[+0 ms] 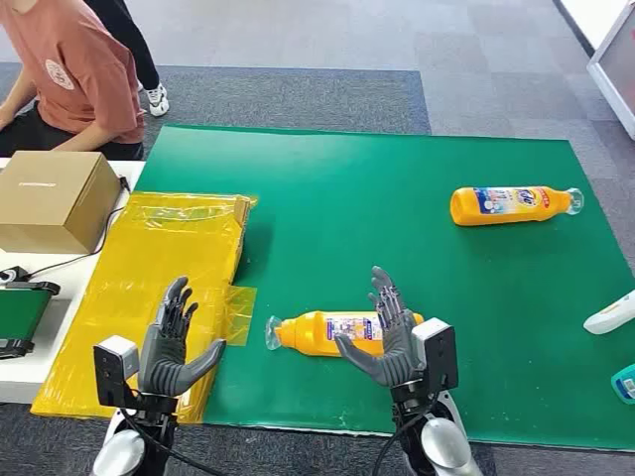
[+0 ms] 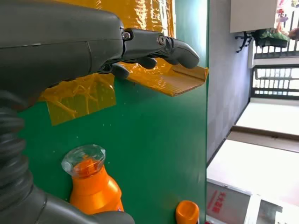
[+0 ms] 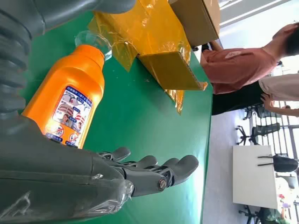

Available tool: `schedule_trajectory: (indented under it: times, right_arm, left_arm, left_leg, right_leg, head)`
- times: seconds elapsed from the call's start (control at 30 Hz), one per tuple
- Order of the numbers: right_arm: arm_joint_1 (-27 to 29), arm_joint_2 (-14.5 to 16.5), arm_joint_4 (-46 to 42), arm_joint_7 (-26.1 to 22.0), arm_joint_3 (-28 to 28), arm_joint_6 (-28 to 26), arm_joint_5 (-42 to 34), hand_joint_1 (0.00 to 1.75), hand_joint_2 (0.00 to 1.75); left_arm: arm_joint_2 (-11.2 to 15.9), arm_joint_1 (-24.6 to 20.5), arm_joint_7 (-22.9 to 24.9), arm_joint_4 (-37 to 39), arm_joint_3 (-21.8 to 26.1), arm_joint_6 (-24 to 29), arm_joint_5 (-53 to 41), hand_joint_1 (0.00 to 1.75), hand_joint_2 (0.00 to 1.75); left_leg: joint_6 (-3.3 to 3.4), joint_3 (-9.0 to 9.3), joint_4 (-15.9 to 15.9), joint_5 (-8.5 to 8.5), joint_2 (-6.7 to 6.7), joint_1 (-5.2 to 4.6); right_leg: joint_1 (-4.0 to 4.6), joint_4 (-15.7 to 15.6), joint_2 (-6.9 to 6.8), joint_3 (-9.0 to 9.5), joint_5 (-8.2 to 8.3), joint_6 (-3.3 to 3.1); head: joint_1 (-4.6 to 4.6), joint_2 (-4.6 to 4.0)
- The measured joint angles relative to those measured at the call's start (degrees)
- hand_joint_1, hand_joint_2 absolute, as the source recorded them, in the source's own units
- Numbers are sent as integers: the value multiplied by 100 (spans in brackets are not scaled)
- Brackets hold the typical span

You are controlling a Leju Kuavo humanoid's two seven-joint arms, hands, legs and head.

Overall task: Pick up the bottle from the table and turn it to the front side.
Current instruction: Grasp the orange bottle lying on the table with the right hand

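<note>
1. The bottle (image 1: 329,332), orange with a clear cap, lies on its side low in the middle of the head view, on the green mat (image 1: 420,258), with its cap pointing to the left of the frame. A printed label faces up.
2. The right hand (image 1: 386,332) is in front of the bottle's right half, palm toward it, fingers spread and thumb out; it holds nothing. Whether it touches the bottle cannot be told.
3. The left hand (image 1: 174,337) is at the lower left of the frame, over the edge of a yellow sheet (image 1: 150,288), fingers apart and empty, well to the left of the bottle's cap.
4. A second bottle (image 1: 513,205), also orange, lies on its side at the upper right of the mat, cap pointing right.
5. A cardboard box (image 1: 53,198) sits at the left edge of the frame on a white table (image 1: 45,307), beside the yellow sheet.
6. A person in a pink shirt (image 1: 74,69) is at the upper left corner, behind the box.
7. In the right wrist view the bottle's label (image 3: 72,114) shows small printed pictures.
</note>
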Motion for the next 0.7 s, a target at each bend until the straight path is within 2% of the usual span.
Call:
schedule_trajectory:
  times: [0.7]
  right_arm:
    - [0, 0, 0, 0, -2, -3, 10, 0, 175]
  left_arm:
    - [10, -1, 23, -9, 0, -5, -14, 0, 175]
  left_leg:
    - [0, 0, 0, 0, 0, 0]
  right_leg:
    - [0, 0, 0, 0, 0, 0]
  head:
    - [0, 1]
